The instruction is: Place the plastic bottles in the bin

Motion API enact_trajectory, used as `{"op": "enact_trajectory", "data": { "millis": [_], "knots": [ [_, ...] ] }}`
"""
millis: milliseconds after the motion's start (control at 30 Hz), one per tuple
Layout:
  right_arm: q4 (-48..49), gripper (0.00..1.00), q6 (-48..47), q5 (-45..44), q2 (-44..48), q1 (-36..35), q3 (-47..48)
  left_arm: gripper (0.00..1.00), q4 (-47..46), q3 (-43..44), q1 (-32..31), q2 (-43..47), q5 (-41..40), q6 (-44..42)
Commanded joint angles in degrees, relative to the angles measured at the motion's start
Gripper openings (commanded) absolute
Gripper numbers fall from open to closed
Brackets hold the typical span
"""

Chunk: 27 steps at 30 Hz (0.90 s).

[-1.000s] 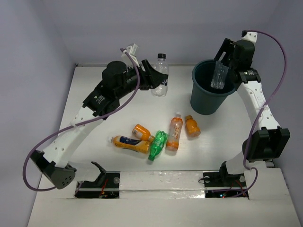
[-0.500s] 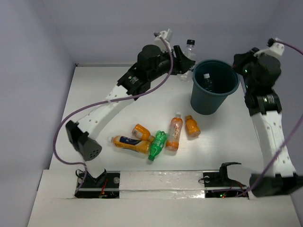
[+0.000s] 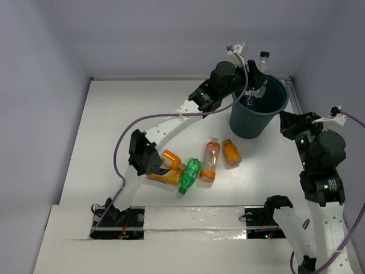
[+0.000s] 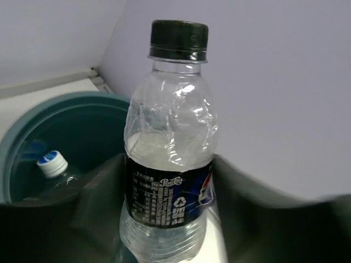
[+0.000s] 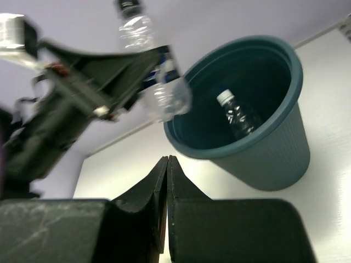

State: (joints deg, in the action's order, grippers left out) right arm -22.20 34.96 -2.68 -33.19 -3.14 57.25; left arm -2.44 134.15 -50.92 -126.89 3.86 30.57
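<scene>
Nearest my bases, on the white table (image 3: 114, 114), five bottles lie on their sides in a loose cluster. The first is an orange bottle with a dark blue label (image 3: 165, 177), partly hidden under the elbow of my left arm. A stubby orange bottle (image 3: 171, 158) lies just behind it, and a green bottle (image 3: 190, 175) is close at the blue-labelled one's right end. A taller orange bottle (image 3: 210, 161) with a white cap lies just beside the green one, and a second stubby orange bottle (image 3: 231, 152) is just right of that. Farther out on my right, my right gripper (image 5: 166, 162) hangs near the bin, well apart from the cluster and pointing toward the bin. Its two fingers are pressed flat together with nothing between them. Beyond it the bin (image 5: 274, 159), a dark teal bucket, stands upright toward the far right of the table. One clear bottle with a white cap (image 5: 237, 115) lies inside it, down on the bottom. Farthest out, my left arm reaches across the table to the bin, and my left gripper (image 4: 169, 183) sits above the rim. Its jaws are partway open and closed on a clear bottle with a black cap (image 4: 173, 118), one finger on each side of its dark label. The bottle is roughly upright in my grip, above the bin's mouth near the rim and not yet inside.
</scene>
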Motion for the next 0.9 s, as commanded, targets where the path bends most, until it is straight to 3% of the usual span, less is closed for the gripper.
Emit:
{"op": "enact_trajectory", "data": {
  "millis": [0, 100, 133, 233, 367, 500, 533, 633, 667, 700, 767, 867],
  "knots": [
    [-1.4, 0.06, 1.3, 4.5, 2.2, -0.8, -1.7, 0.63, -5.8, 5.2, 0.0, -2.4, 0.5, 2.8],
    [-0.4, 0.06, 0.1, 7.9, 2.1, -1.3, -2.9, 0.88, -4.2, 6.0, -0.5, -2.8, 1.0, 3.3],
    [-0.2, 0.07, -0.2, 9.5, 2.0, -1.3, -3.1, 0.92, -3.5, 5.4, -0.5, -2.1, 0.2, 2.6],
    [0.9, 0.09, -1.3, 13.9, 0.3, -1.9, -3.0, 0.95, -1.3, 2.3, -0.5, 2.7, -3.0, 0.4],
    [0.8, 0.18, -1.6, 26.4, -5.4, -4.7, -3.5, 0.95, 2.3, -6.1, 0.0, 15.2, -8.0, -2.9],
    [-2.3, 0.27, -2.7, 23.7, -7.3, -13.5, -6.5, 0.82, 5.0, -22.8, 0.6, 29.8, -11.1, -1.7],
    [-2.4, 0.3, -2.4, 23.2, -7.7, -15.4, -7.5, 0.79, 6.0, -31.1, 0.6, 32.9, -13.2, -0.7],
    [-1.3, 0.55, 0.0, 20.1, -9.8, -22.8, -11.5, 0.62, 9.2, -47.9, 1.2, 46.0, -17.2, 5.2],
    [-0.7, 0.69, 1.3, 17.7, -10.9, -25.2, -12.5, 0.55, 10.6, -51.7, 1.9, 52.6, -18.2, 7.2],
    [0.8, 0.75, 1.9, 16.6, -11.5, -25.9, -13.6, 0.43, 12.4, -55.0, 1.9, 55.8, -19.2, 9.7],
    [2.4, 0.92, 3.1, 13.7, -12.5, -26.4, -16.6, 0.31, 18.8, -64.0, 2.4, 64.5, -21.3, 16.8],
    [4.1, 1.0, 2.9, 11.6, -17.1, -27.6, -17.0, 0.17, 29.3, -72.0, 3.0, 73.9, -22.1, 25.7]
  ]
}}
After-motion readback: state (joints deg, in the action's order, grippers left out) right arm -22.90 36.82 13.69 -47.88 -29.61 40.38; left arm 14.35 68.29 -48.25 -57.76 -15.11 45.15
